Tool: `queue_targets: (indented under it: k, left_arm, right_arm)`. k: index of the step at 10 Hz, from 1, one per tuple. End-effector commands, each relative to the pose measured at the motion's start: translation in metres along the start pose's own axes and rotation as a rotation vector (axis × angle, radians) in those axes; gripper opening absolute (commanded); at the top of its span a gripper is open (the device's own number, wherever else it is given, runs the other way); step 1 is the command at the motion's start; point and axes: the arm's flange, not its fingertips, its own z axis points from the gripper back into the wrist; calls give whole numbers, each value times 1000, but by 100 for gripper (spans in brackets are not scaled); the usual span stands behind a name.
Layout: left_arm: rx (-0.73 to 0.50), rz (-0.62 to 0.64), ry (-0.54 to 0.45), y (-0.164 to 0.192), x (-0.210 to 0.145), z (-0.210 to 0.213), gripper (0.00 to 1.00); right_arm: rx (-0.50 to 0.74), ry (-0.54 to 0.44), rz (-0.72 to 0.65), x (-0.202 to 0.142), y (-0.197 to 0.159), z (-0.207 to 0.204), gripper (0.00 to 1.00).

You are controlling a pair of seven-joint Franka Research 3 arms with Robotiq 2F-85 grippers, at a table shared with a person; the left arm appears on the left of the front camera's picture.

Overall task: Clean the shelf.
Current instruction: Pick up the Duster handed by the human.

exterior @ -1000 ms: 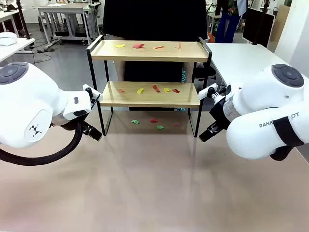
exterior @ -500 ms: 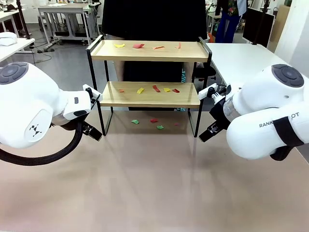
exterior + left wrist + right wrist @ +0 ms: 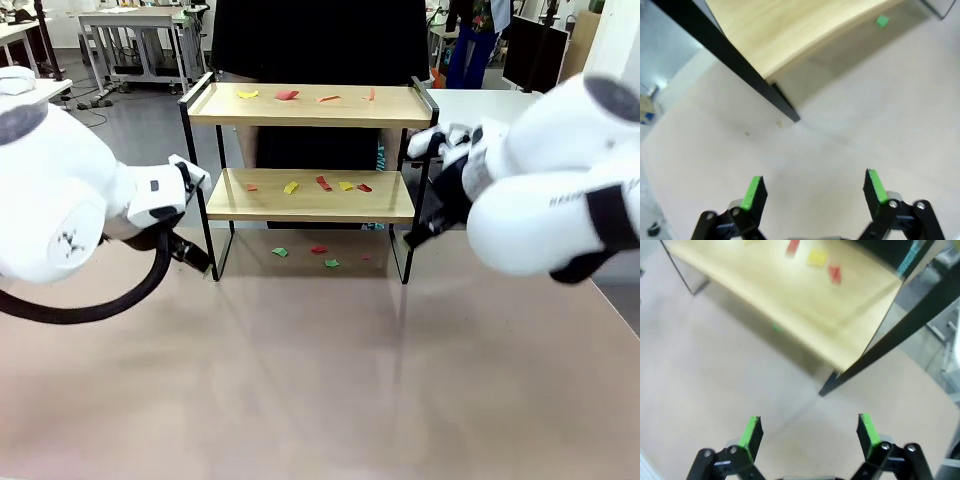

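Left gripper (image 3: 815, 182) is hanging well above the table (image 3: 850, 135), jaws spread as wide as they go and holding nothing. Ahead of its fingers and a little to their left, the shelf (image 3: 310, 212) is standing on its near leg (image 3: 735, 67). The lower board is running on past that leg, clear of the pads. The arm is reaching in low from the side, wrist tipped down toward the leg's foot.

The shelf is looking light and stiff to me: thin black frame, two smooth wooden boards. I'm guessing it will skid or tip under a careless shove. The best hold is probably a slim upright or a raised end rail, narrow enough for those jaws. Coloured scraps (image 3: 322, 183) are lying on both boards and on the table underneath. They look like flat, flimsy bits, likely awkward to pinch.

Right gripper (image 3: 810, 427) is gaping fully too, empty, hovering off the table. The shelf's other leg (image 3: 890, 340) is rising ahead and to the right of its fingers, with the lower board stretching away front-left and nothing touching. That arm is sitting higher, wrist angled down at the shelf's end. A person (image 3: 320, 40) is standing beyond both grippers, behind the shelf.
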Motion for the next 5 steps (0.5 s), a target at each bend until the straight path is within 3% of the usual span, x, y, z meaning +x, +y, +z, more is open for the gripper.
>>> queue_targets:
  k: [1,5]
  left_arm:
    - [-126,-62,40,45,28,47,100]
    - [-365,-316,89,126,63,92,100]
  right_arm:
    - [83,-32,3,15,-43,37,100]
    - [271,-41,150,20,-143,81,100]
